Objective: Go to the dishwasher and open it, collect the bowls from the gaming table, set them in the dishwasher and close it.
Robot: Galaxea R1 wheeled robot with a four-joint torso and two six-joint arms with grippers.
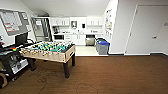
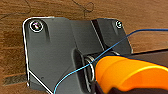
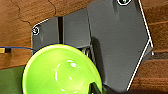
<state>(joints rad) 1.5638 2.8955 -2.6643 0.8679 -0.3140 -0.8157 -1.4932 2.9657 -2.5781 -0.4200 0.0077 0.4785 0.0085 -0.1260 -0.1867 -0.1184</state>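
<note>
Kitchenette ahead, dishwasher (image 1: 90, 40) open; wrist views: orange bowl (image 2: 130, 72); green bowl (image 3: 61, 70).

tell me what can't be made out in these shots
- Dishwasher, head view: far off, too small to tell open or shut.
- Orange bowl, left wrist view: cut off by the picture edge; what holds it is out of sight.
- Green bowl, right wrist view: lower part cut off, grip unclear.

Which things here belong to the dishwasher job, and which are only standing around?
For the job:
- dishwasher, far in the kitchen
- green bowl
- orange bowl
- table-football table

Only standing around:
- bins
- noticeboard
- white door
</note>
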